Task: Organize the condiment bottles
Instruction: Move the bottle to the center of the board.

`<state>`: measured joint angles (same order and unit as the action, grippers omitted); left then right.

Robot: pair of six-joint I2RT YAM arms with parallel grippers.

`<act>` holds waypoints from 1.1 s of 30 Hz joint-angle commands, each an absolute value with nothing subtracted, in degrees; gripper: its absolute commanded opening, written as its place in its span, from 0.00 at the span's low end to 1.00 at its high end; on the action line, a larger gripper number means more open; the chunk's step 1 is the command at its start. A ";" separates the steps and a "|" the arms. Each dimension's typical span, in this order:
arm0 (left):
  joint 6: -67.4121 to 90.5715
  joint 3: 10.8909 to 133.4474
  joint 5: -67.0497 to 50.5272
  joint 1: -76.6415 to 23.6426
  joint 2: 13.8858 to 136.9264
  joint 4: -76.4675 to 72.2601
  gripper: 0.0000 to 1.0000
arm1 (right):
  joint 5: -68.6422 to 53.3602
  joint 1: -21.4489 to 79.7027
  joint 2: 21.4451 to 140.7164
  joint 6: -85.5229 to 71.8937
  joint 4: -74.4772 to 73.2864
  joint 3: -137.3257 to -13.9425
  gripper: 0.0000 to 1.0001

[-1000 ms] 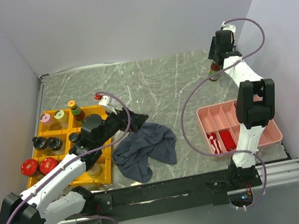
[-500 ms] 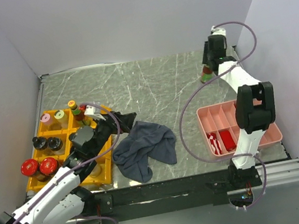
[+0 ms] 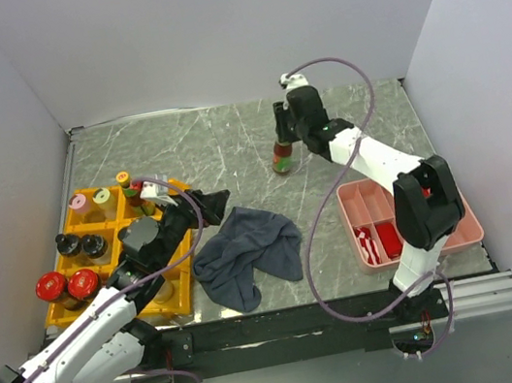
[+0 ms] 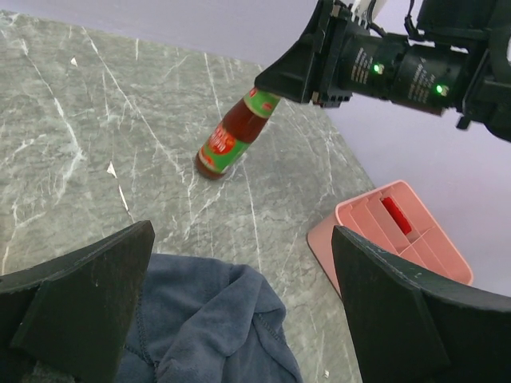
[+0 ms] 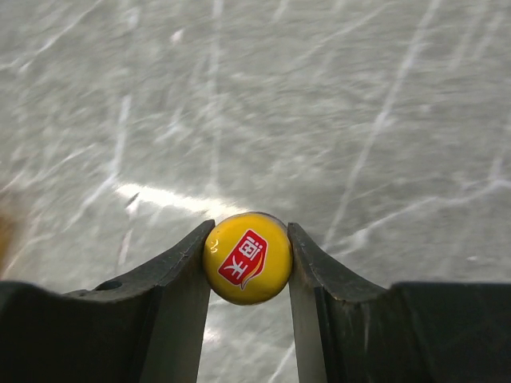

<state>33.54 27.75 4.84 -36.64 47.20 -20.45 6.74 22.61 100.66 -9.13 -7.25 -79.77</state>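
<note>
Right tool (image 5: 247,239) pinching the yellow cap of a red sauce bottle (image 4: 232,137) between both fingers, bottle tilting at about 12 o'clock of the counter (image 3: 227,137), left tool (image 3: 204,203) standing spread wide beside the dark cloth (image 3: 251,251), other bottles (image 3: 50,285) sitting in the yellow tray (image 3: 178,298) at 9 o'clock

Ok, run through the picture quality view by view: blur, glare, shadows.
Right wrist: the yellow cap and the right gripper's fingers are sharp, the table behind is blurred, with a glare streak left of the cap. Left wrist: the sauce bottle is crisp, the left gripper's fingers near the lens dark and soft. Top view: even light, no hard shadows.
</note>
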 commanded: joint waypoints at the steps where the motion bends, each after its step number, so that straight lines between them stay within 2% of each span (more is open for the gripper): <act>1: 33.22 27.69 5.89 -36.91 45.44 -22.94 0.99 | 6.24 27.06 93.43 -10.63 -0.44 -78.67 0.24; 6: 33.31 27.51 6.15 -36.83 44.91 -22.85 0.99 | 10.36 35.06 92.38 -9.49 -0.18 -76.47 0.25; 14: 33.31 27.60 6.33 -36.91 45.35 -22.68 0.99 | 16.34 41.66 91.76 -7.03 9.66 -70.05 0.29; 20: 33.49 27.60 6.33 -36.83 44.65 -22.50 0.99 | 19.42 43.77 92.20 -7.38 9.06 -69.78 0.57; 21: 33.49 27.51 6.24 -36.91 44.47 -22.50 0.99 | 19.86 43.77 91.94 -7.56 8.44 -70.05 0.67; 24: 33.49 27.33 6.24 -36.91 43.86 -22.33 0.99 | 20.48 43.86 90.71 -8.35 7.04 -70.75 0.88; 28: 33.40 27.60 6.24 -36.91 43.68 -22.06 1.00 | 19.95 43.86 88.16 -11.24 4.05 -70.76 0.99; 33: 32.96 27.77 7.73 -37.00 43.94 -21.18 0.99 | 23.29 43.77 83.59 -16.08 -4.91 -69.00 1.00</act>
<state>33.63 27.40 6.02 -36.64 44.40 -20.25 19.29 43.38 88.84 -11.66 0.82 -69.08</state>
